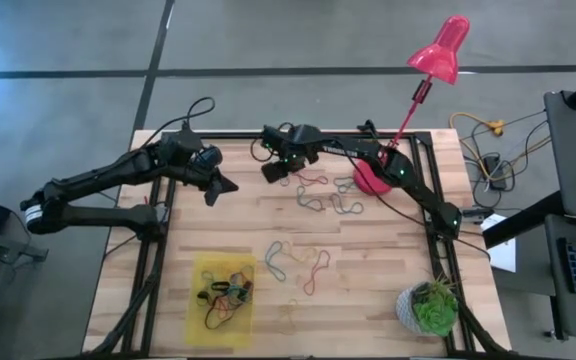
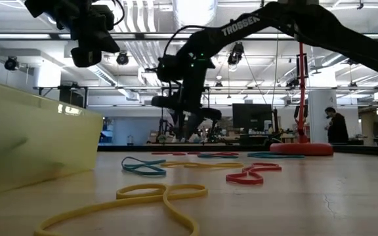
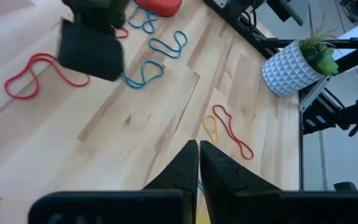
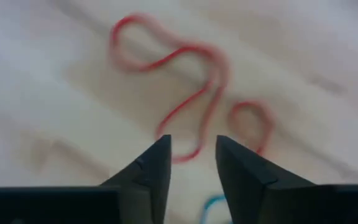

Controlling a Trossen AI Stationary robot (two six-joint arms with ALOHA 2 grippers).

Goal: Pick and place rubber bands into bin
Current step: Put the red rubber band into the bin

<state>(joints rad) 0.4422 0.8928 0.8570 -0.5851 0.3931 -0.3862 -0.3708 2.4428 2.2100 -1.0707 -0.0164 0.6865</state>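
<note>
The right hand (image 4: 192,158) hovers narrowly open above a red rubber band (image 4: 191,93), beside the pink lamp (image 1: 373,178); the left hand (image 3: 199,163) is closed, empty.

In the right wrist view the red rubber band (image 4: 194,93) is blurred throughout, its lower loop partly behind the parted fingertips (image 4: 157,158), and a blue band (image 4: 211,205) at 6 o'clock is mostly hidden between them. In the low view the bin (image 2: 31,141) is cut off at 9 o'clock, and a yellow band (image 2: 143,200) runs out past 6 o'clock. From above, the bands inside the bin (image 1: 226,290) tangle too small to count. The left wrist view shows the whole plant pot (image 3: 291,65) at 2 o'clock.
</note>
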